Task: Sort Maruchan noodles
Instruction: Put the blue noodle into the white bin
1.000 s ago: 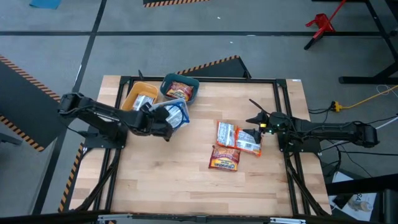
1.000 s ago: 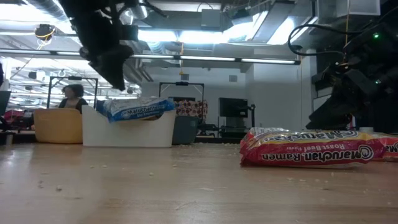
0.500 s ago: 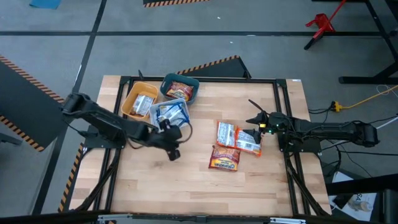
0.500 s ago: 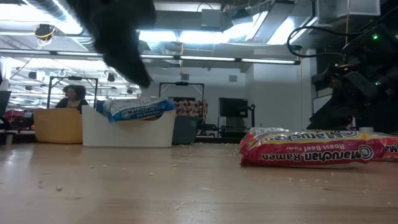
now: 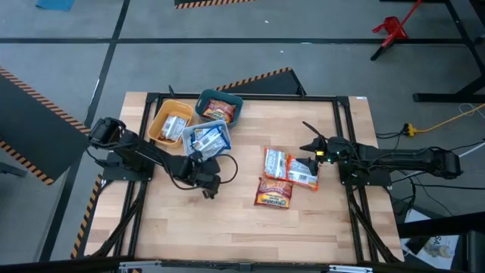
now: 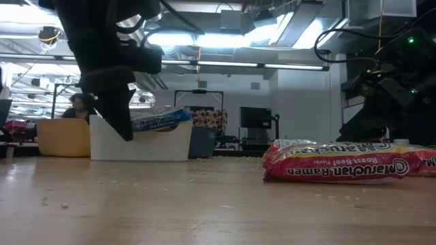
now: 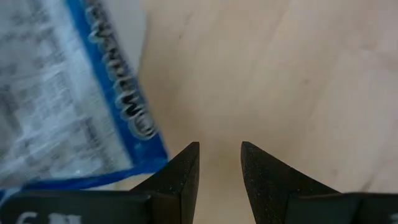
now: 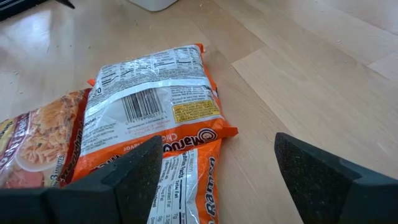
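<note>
Three Maruchan noodle packets lie flat on the table right of centre: an orange-silver one (image 5: 276,163), another (image 5: 303,174) and a red one (image 5: 274,192). A blue-white packet (image 5: 208,137) rests in the white bin (image 5: 224,129); others lie in the yellow bin (image 5: 161,114) and the teal bin (image 5: 203,98). My left gripper (image 5: 210,189) hangs open over bare wood just near of the white bin, nothing between its fingers (image 7: 219,163). My right gripper (image 5: 307,136) waits open at the packets' right side (image 8: 217,177).
The three bins stand together at the table's far left. Bare wood stretches along the near half of the table (image 5: 227,235). In the low view the red packet (image 6: 334,163) lies at the right, and a person (image 6: 78,105) sits far behind the table.
My left gripper has moved from beside the white bin toward the table's near edge and down, tipping more steeply downward. Its fingers have stayed as they were. The blue-white packet has stayed in the white bin.
</note>
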